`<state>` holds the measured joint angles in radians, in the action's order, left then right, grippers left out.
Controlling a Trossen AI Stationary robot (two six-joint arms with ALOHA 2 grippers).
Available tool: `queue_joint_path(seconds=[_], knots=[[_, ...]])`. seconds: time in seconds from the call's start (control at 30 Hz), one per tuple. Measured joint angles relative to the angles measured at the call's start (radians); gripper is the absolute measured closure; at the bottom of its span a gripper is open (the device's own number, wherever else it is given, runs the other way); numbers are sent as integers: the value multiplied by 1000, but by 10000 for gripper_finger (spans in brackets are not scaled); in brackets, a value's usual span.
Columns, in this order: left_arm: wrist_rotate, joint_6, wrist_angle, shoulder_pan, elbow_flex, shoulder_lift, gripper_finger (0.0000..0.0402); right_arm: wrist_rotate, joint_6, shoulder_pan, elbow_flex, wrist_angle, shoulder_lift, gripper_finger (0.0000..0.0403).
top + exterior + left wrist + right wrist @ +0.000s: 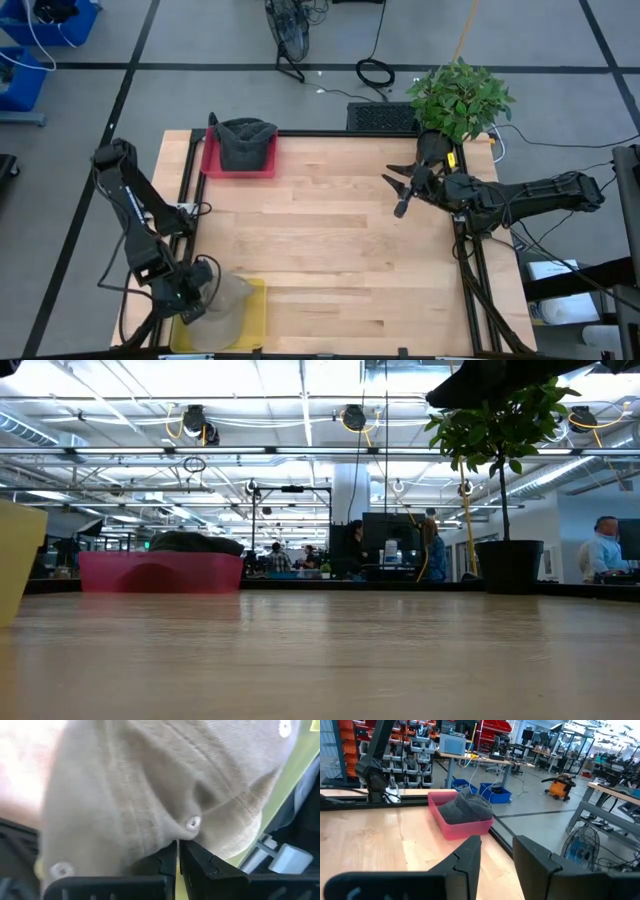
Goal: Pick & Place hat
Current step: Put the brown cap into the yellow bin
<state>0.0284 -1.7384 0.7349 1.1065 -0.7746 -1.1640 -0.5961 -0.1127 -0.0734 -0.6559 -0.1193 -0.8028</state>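
A beige cap (232, 300) lies over the yellow tray (257, 292) at the table's near left corner and fills the left wrist view (150, 780). My left gripper (197, 296) (178, 851) is at the cap's left side, shut on its cloth. A dark grey cap (245, 143) (467, 806) (195, 542) sits crown up in the pink tray (212, 162) (462, 827) (160, 572) at the far left. My right gripper (403, 192) (497, 862) hovers open over the table's right part, touching nothing. My left gripper pinches a fold of the beige cap's crown cloth (186, 831) between its two fingertips, right beside a small eyelet (192, 823). The cloth puckers toward the fingers (162, 862). Whether the cap is lifted off the yellow tray does not show.
A potted plant (458, 98) (505, 480) stands at the far right corner, close behind my right arm. The wooden top between the two trays and the right arm is bare (320, 260). Black frame rails (186, 180) run along the table's edges. People sit in the room beyond.
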Motion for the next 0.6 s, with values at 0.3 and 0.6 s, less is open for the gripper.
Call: queue_joint_path(seconds=[0.3,0.6], knots=[[-3,-2,97,0,-1,49,376,53,45,0,0,12,0,303],[-14,11,54,-1,-1,81,376,52,63,0,0,28,0,303]])
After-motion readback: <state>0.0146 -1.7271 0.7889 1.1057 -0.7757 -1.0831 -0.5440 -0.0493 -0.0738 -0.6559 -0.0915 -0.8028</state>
